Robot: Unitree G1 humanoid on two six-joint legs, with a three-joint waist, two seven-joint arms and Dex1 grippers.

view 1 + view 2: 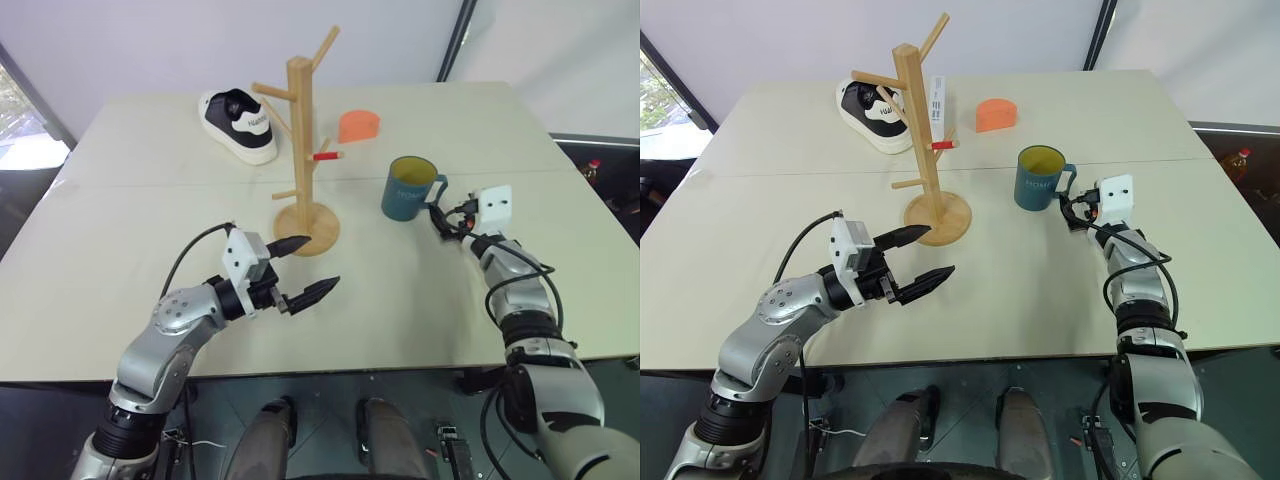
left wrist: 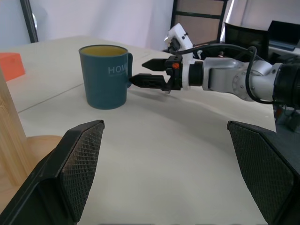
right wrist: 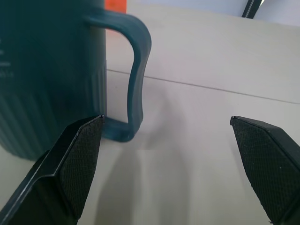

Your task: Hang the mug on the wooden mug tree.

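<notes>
Fingers apart, our right gripper [image 2: 140, 72] nears the mug [image 1: 407, 188] handle mid-surface; left gripper [image 1: 300, 270], also spread, waits beside the wooden mug tree [image 1: 303, 150].

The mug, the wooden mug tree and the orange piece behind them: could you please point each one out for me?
mug [image 1: 405, 195], left eye view, on its teal outer wall.
wooden mug tree [image 1: 299, 120], left eye view, on the upright post.
orange piece [image 1: 995, 113], right eye view, on its top face.

Mug [image 1: 408, 189] right of mug tree [image 1: 304, 150], shoe [image 1: 238, 124] behind.
</notes>
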